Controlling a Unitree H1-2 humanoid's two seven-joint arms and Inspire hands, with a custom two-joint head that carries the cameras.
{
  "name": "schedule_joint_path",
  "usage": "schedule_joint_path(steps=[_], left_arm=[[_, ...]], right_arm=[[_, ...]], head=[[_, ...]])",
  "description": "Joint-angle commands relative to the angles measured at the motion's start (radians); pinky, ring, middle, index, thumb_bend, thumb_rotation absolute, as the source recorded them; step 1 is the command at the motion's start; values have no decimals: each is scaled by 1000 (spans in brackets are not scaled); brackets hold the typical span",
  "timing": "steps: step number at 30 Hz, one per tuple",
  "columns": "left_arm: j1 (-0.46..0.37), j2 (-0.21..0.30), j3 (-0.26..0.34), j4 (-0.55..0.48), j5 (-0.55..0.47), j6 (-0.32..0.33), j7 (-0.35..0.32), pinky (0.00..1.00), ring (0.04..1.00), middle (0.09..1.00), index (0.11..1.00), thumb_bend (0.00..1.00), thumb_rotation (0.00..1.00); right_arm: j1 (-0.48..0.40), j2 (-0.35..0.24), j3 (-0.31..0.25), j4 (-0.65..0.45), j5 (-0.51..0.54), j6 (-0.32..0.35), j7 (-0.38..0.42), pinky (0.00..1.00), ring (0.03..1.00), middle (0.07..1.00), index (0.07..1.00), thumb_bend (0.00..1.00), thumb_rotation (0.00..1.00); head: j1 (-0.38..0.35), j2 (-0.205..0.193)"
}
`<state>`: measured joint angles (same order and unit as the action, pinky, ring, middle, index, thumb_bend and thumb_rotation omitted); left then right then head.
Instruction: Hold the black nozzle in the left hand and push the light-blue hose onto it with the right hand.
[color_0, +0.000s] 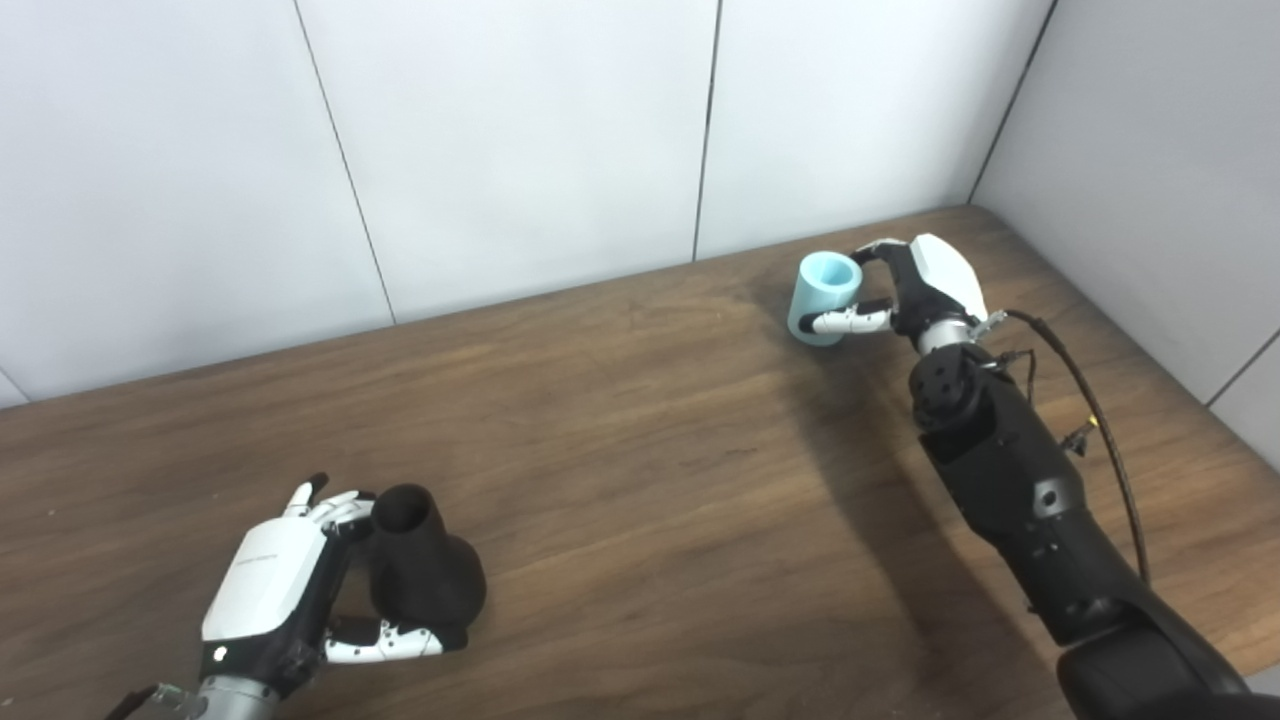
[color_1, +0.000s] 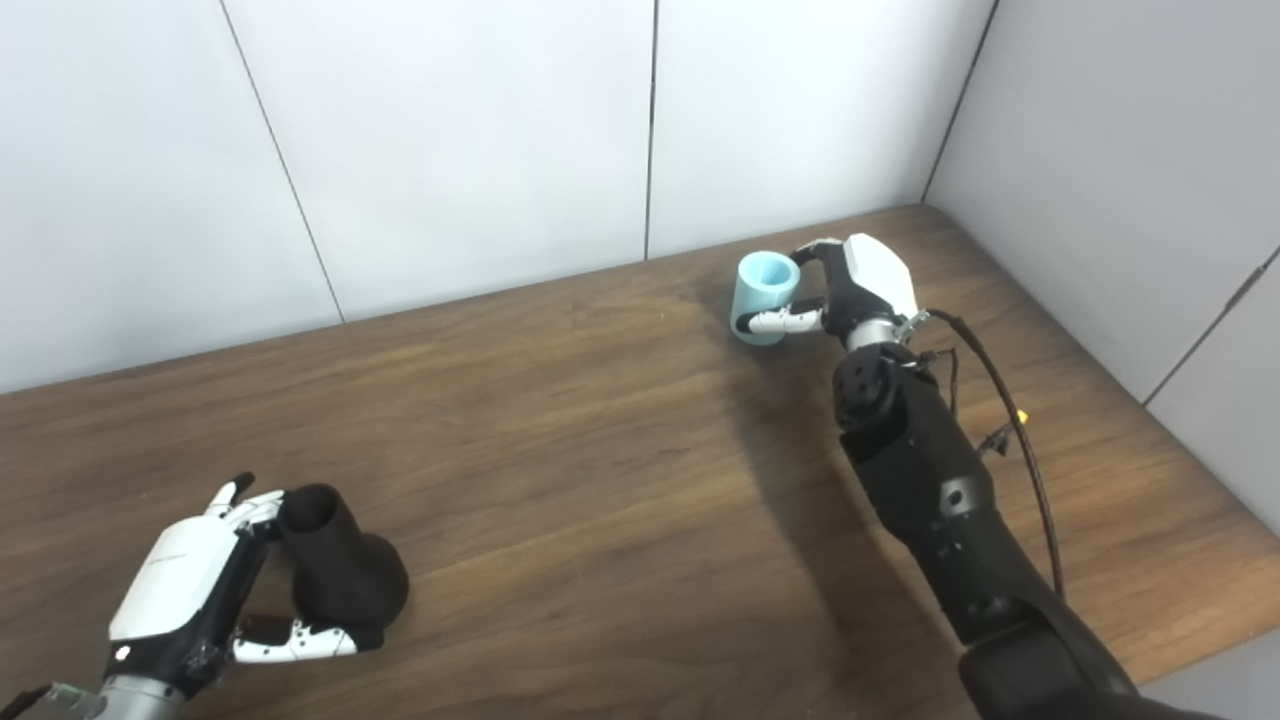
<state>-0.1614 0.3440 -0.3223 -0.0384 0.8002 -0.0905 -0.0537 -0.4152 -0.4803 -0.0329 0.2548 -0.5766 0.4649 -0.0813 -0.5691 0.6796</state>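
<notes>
Black nozzle (color_0: 422, 570) in left hand (color_0: 275, 590) fingers (color_0: 385, 640); hose (color_0: 826, 297) in right hand (color_0: 925, 285).

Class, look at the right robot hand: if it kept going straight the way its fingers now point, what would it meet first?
The right robot hand points left and slightly away, and its fingers already wrap the light-blue hose. Beyond the hose, only bare table shows, then probably the white wall; depth is unclear.
</notes>
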Motion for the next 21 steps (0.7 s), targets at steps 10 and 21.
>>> schedule_joint_path(steps=[10, 21], left_arm=[[-1, 24, -6, 6, 21, 4, -24, 1000, 847, 736, 480, 523, 54], [1, 29, -5, -1, 23, 6, -29, 1000, 850, 732, 480, 523, 54]], right_arm=[[-50, -45, 16, -25, -25, -6, -24, 783, 919, 880, 649, 907, 344], [-61, -48, 29, -19, -27, -7, -26, 782, 912, 867, 662, 877, 347]], head=[[-1, 1], [4, 5]])
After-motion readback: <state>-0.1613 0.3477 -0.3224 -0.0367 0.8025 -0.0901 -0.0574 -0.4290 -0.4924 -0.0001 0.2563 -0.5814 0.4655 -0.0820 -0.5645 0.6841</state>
